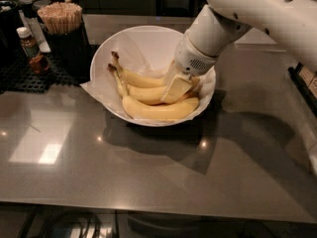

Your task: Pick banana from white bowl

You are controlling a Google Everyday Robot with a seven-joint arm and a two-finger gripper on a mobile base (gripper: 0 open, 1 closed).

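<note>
Grey counter (148, 177) nearest. On it the white bowl (143, 37) holds three bananas (158, 111). My gripper (177, 87) is down inside the bowl, touching the middle one; I cannot tell whether it has closed. Nothing is lifted yet.

Wide round white bowl (143, 36), crinkled white paper lining, on glossy grey countertop (148, 177). Three yellow bananas (158, 111) inside, stems pointing up-left, bodies curving right. White arm enters from upper right; cream gripper (177, 88) down inside bowl, touching middle banana near right end. Left of bowl: dark cup of wooden sticks (61, 20), small brown bottle (28, 46) with white cap, both on black mesh mat (25, 81).
</note>
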